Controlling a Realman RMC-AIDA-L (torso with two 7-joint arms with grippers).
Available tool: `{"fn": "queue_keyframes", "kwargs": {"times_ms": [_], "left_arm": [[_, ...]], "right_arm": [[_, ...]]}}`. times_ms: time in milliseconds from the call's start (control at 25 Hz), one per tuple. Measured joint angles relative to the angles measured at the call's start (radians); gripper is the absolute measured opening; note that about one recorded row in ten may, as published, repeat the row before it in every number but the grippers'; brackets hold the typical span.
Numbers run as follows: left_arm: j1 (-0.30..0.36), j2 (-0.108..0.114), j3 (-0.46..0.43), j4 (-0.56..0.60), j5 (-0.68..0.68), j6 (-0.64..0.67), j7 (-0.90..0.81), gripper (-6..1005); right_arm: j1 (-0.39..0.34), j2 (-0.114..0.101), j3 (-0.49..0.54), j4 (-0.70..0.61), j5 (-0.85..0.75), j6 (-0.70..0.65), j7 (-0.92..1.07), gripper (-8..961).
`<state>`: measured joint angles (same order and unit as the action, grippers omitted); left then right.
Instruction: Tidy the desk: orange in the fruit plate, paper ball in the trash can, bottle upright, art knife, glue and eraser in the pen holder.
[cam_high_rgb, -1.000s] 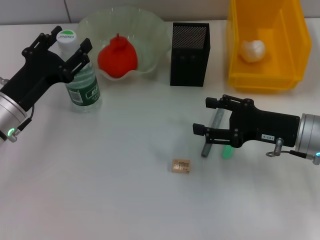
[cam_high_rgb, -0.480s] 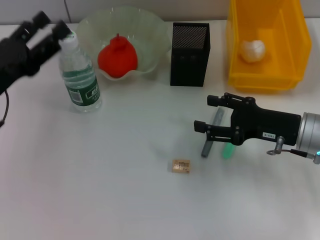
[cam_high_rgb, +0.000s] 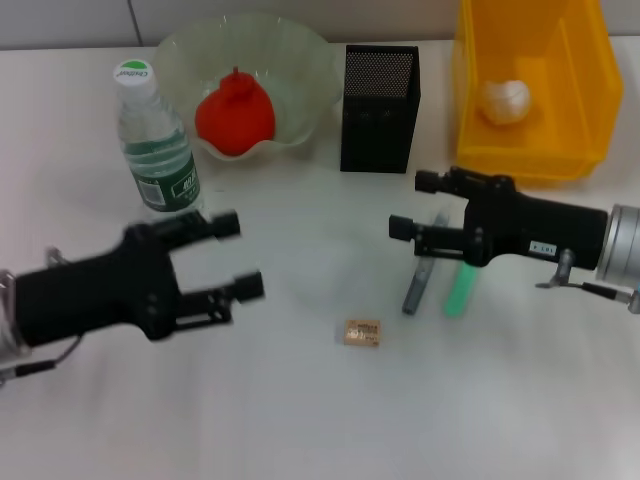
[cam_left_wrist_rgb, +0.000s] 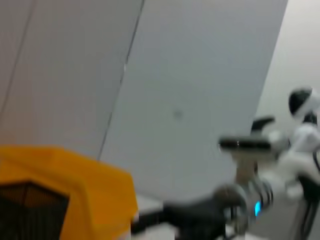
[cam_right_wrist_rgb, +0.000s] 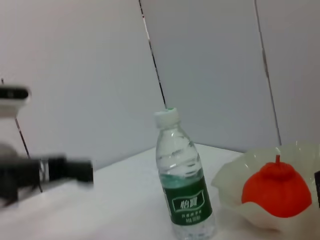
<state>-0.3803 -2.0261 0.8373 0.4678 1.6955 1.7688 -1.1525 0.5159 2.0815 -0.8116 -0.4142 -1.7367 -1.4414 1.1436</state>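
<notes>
The bottle (cam_high_rgb: 155, 140) (cam_right_wrist_rgb: 185, 185) stands upright at the back left. Beside it the orange (cam_high_rgb: 235, 115) (cam_right_wrist_rgb: 274, 190) lies in the fruit plate (cam_high_rgb: 300, 60) (cam_right_wrist_rgb: 227, 182). A paper ball (cam_high_rgb: 505, 100) rests inside the yellow trash can (cam_high_rgb: 530, 165) (cam_left_wrist_rgb: 75, 175). Between them stands the black pen holder (cam_high_rgb: 380, 95). My right gripper (cam_high_rgb: 412, 205) is open and empty, just behind the grey art knife (cam_high_rgb: 415, 285) and the green glue (cam_high_rgb: 459, 290). The tan eraser (cam_high_rgb: 362, 332) lies flat in front. My left gripper (cam_high_rgb: 240, 255) hangs open and empty, left of the eraser.
Bare white table lies along the front edge and between the two arms. A grey wall rises behind the desk.
My left gripper let go of the bottle and swung forward to the table's middle left. The bottle stays upright. My right gripper moved slightly back from the knife and glue.
</notes>
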Motion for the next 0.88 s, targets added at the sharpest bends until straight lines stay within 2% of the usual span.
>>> {"fn": "queue_keyframes", "kwargs": {"times_ms": [120, 160, 200, 240, 280, 440, 520, 560, 600, 720, 880], "left_arm": [[-0.001, -0.004, 0.000, 0.002, 0.019, -0.016, 0.008, 811], [-0.002, -0.012, 0.000, 0.008, 0.041, -0.045, 0.024, 811], [-0.002, -0.012, 0.000, 0.008, 0.041, -0.045, 0.024, 811], [-0.002, -0.014, 0.001, 0.008, 0.043, -0.054, 0.039, 811], [-0.002, -0.014, 0.001, 0.008, 0.043, -0.054, 0.039, 811], [-0.013, -0.019, 0.013, 0.009, 0.045, -0.086, 0.058, 810], [-0.013, -0.019, 0.014, 0.009, 0.045, -0.088, 0.060, 810], [-0.014, -0.021, 0.017, 0.008, 0.046, -0.092, 0.068, 810], [-0.014, -0.021, 0.017, 0.008, 0.046, -0.092, 0.068, 810], [-0.018, -0.030, 0.019, 0.008, 0.046, -0.108, 0.095, 810], [-0.028, -0.032, 0.022, 0.005, 0.047, -0.111, 0.101, 810]], "right_arm": [[-0.009, -0.001, -0.006, -0.091, -0.011, -0.042, 0.116, 817], [-0.013, -0.001, -0.006, -0.127, -0.018, -0.060, 0.160, 817], [-0.019, -0.002, -0.007, -0.178, -0.033, -0.078, 0.226, 817], [-0.025, -0.003, -0.007, -0.283, -0.072, -0.108, 0.357, 817], [-0.025, -0.003, -0.007, -0.283, -0.072, -0.108, 0.357, 817], [-0.002, -0.010, -0.007, -0.502, -0.230, -0.167, 0.652, 817], [0.040, -0.015, -0.007, -0.586, -0.329, -0.207, 0.807, 817], [0.088, -0.019, -0.008, -0.645, -0.421, -0.245, 0.925, 817], [0.088, -0.019, -0.008, -0.645, -0.421, -0.245, 0.925, 817], [0.186, -0.028, -0.019, -0.711, -0.582, -0.309, 1.121, 817], [0.312, -0.043, -0.113, -0.728, -0.802, -0.352, 1.343, 817]]}}
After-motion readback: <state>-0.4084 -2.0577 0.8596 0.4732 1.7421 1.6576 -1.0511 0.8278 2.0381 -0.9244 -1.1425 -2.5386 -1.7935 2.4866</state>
